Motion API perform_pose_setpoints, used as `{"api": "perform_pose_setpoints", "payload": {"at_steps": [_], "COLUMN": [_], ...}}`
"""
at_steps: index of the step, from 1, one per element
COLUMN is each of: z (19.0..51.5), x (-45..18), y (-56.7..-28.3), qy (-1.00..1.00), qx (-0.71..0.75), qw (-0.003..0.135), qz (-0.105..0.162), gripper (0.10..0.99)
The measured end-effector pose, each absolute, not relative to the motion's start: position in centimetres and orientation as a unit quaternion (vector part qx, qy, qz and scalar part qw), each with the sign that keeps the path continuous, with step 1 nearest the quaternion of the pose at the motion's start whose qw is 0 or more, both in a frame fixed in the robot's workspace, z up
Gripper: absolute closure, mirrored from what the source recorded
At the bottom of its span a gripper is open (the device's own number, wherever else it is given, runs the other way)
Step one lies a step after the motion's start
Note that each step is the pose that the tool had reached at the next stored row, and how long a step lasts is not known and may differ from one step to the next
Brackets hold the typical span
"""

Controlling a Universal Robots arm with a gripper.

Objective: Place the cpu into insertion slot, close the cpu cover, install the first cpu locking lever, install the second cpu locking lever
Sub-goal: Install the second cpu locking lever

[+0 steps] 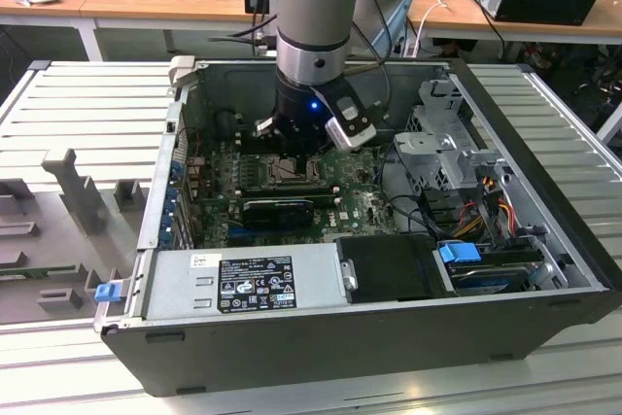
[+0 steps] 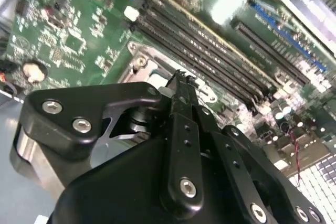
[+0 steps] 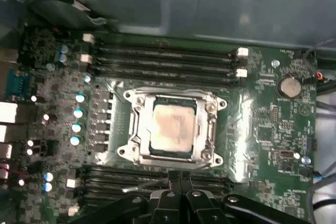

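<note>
Fingers pressed together, tip against tip, with nothing pinched between them: that is how the gripper [image 3: 177,178] reads in both wrist views, its black pads [image 2: 184,90] meeting just beside the edge of the socket. From the exterior view the gripper [image 1: 292,148] hangs low inside the open computer case [image 1: 544,289], right above the motherboard [image 3: 262,129].

And the cpu [image 3: 171,126] is already home. One pale, square chip lies flat in the insertion slot [image 3: 137,121], and the cpu cover [image 3: 210,127] is down around it, its silver frame ringing the chip with the centre showing through the window. One chip, one slot, one cover.

The chip looks light, stiff and thin, and probably fragile on the underside where it meets the pin field, so it would want gripping by its edges only, never pushed sideways. The cover is springy sheet metal, hard and likely slick; the safe purchase is on its outer rim, clear of the window.

Locking levers are hard to make out; a thin wire-like bar [image 3: 142,184] lies between the gripper and the socket, but whether it is latched cannot be told. Memory slots [image 3: 163,59] run in rows on two opposite sides of the socket, all but one empty.
</note>
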State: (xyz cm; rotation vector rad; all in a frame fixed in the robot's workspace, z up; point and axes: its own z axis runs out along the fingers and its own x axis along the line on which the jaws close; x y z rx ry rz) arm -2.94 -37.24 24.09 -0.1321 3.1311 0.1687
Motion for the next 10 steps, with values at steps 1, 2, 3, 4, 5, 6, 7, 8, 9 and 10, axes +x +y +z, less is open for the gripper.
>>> {"api": "perform_pose_setpoints", "payload": {"at_steps": [1, 2, 3, 4, 5, 6, 7, 8, 9, 10], "z": [24.1, 24.0, 23.9, 23.9, 23.9, 23.8, 23.8, 23.7, 23.4, 23.1], "x": [-3.0, -3.0, -3.0, -3.2, -3.6, -3.9, -4.2, -4.4, -4.5, -4.5], "y": [-37.3, -37.4, -37.7, -37.9, -38.0, -38.0, -38.0, -38.0, -38.0, -38.0], "qy": [0.997, 0.997, 0.997, 0.997, 0.997, 0.997, 0.997, 0.997, 0.997, 0.997], "qx": [-0.042, -0.042, -0.042, -0.042, -0.042, -0.042, -0.042, -0.042, -0.042, -0.042], "qw": [0.001, 0.001, 0.0, 0.001, 0.001, 0.0, 0.0, -0.001, -0.001, -0.001], "qz": [0.057, 0.057, 0.057, 0.058, 0.059, 0.06, 0.061, 0.062, 0.062, 0.062], "gripper": [0.98, 0.98, 0.98, 0.98, 0.98, 0.98, 0.98, 0.98, 0.98, 0.98]}}
